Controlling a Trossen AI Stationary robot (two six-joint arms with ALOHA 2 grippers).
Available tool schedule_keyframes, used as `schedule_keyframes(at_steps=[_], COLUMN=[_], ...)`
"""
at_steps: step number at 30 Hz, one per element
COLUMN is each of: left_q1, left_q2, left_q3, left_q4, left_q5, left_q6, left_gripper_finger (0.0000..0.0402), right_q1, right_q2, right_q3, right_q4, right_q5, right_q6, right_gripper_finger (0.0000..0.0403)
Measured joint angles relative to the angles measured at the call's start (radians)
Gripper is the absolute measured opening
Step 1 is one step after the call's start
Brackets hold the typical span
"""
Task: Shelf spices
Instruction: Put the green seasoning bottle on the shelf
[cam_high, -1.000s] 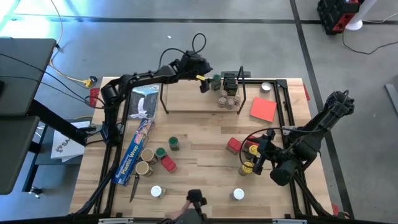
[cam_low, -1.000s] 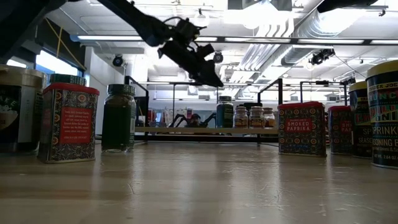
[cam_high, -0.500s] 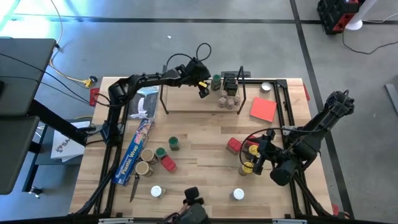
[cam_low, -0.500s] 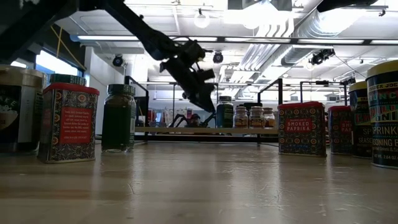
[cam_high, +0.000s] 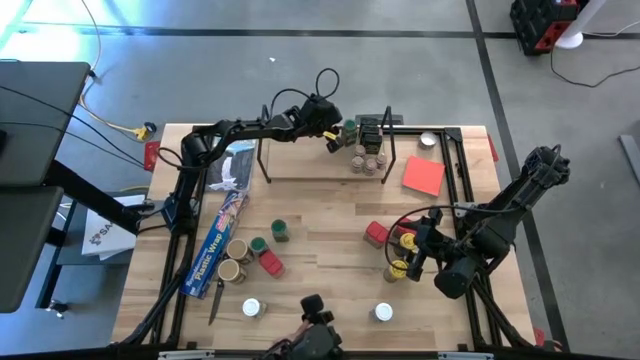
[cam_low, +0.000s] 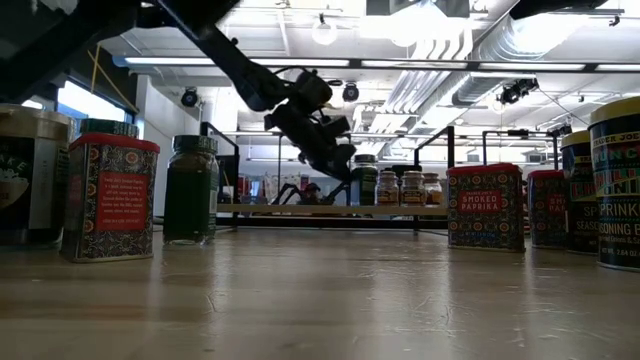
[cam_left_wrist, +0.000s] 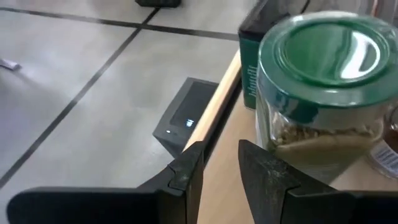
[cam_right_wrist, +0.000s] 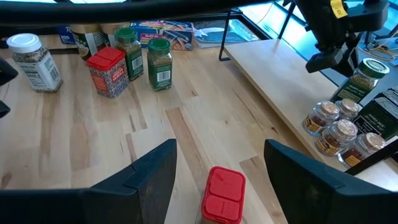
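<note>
The shelf (cam_high: 300, 162), a light-wood board with black wire uprights, stands at the table's far side. Several spices (cam_high: 368, 152) are grouped on its right end. My left gripper (cam_left_wrist: 221, 152) hangs low over the board, just left of a green-lidded jar (cam_left_wrist: 323, 93). Its fingers are a narrow gap apart with nothing between them. My right gripper (cam_right_wrist: 221, 146) stands partly open near the table's right front. It is above and to the right of a red tin (cam_right_wrist: 222, 194), next to yellow-lidded jars (cam_high: 400, 268). My left gripper has one finger (cam_left_wrist: 264, 171) close beside the lower glass wall (cam_left_wrist: 280, 134) of the green-lidded jar. I cannot tell whether it touches the jar. The jar stands upright on the shelf board.
More spices stand on the table's left front: green-lidded jars (cam_high: 280, 231), a red tin (cam_high: 271, 263), tan-lidded jars (cam_high: 237, 250) and white-lidded jars (cam_high: 252, 308). A blue plastic-wrap box (cam_high: 220, 245) lies at the left. A red square sheet (cam_high: 423, 176) lies at the right.
My left gripper has come down toward the shelf board and drifted slightly right, toward the green-lidded jar.
</note>
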Motion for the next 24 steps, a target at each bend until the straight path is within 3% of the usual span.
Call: schedule_keyframes(at_steps=[7, 13, 24], left_q1=[-0.002, -0.004, -0.012], left_q2=[-0.045, -0.051, 0.000], left_q3=[0.000, 0.000, 0.000], left_q4=[-0.108, -0.239, -0.093], left_q5=[-0.074, 0.077, 0.088], left_q6=[0.020, 0.021, -0.034], left_gripper_finger=[0.0096, 0.0079, 0.0035], right_q1=[0.000, 0.000, 0.000], right_q2=[0.000, 0.000, 0.000], right_q3=[0.000, 0.000, 0.000], right_q4=[0.000, 0.000, 0.003], right_q5=[-0.001, -0.001, -0.001], right_q6=[0.000, -0.008, -0.007], right_gripper_finger=[0.0236, 0.0236, 0.0236])
